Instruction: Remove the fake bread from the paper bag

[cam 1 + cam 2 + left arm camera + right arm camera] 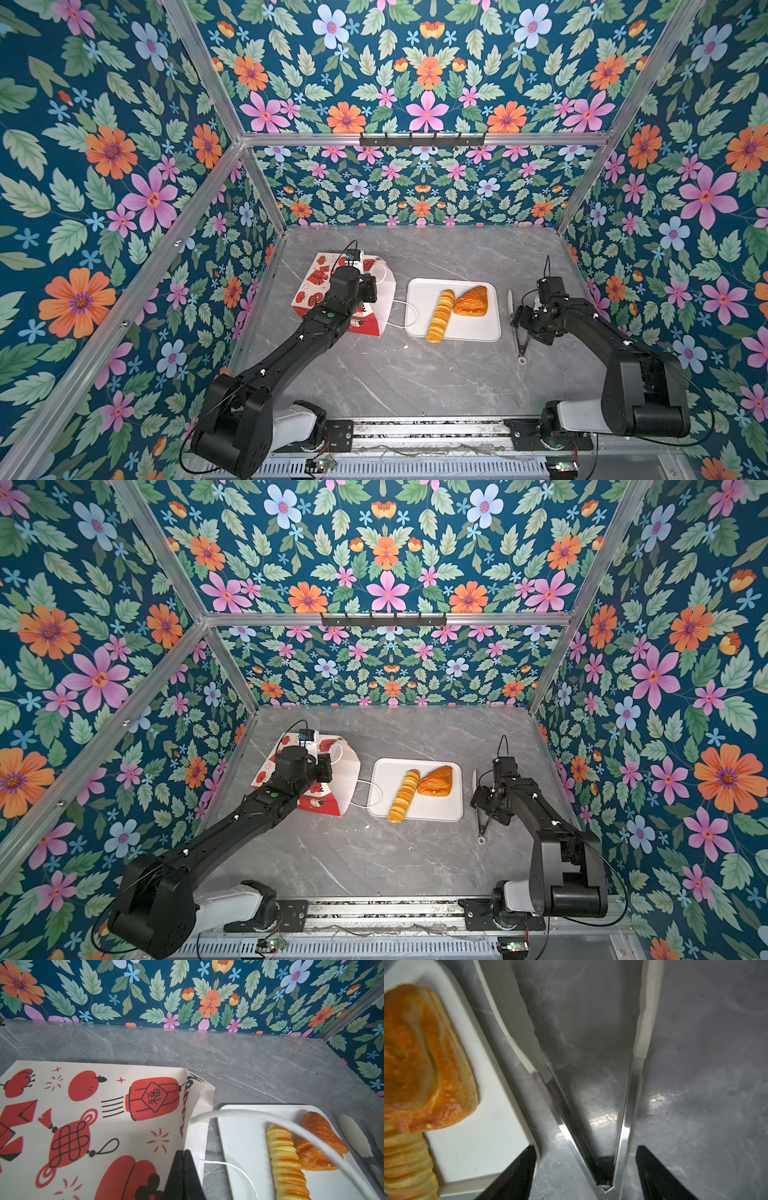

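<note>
I see paper bag (316, 286) lying on its side at tray's (419, 291) 9 o'clock. Red-and-white, cartoon prints up, white-lined mouth facing 3 o'clock, cord handle trailing onto tray edge. Out on tray: ribbed yellow twisted roll (440, 316), lying roughly 12-to-6; glossy orange-brown triangular puff (471, 300) touching it at 2 o'clock.

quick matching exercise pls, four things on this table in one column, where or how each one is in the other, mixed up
1. paper bag
2. twisted roll
3. tongs
4. triangular puff

a. on the bare table, right of the tray
b. lying on its side, left of the tray
c. on the tray, long, yellow with orange stripes
d. on the tray, orange-brown

Pairs: 1-b, 2-c, 3-a, 4-d
</note>
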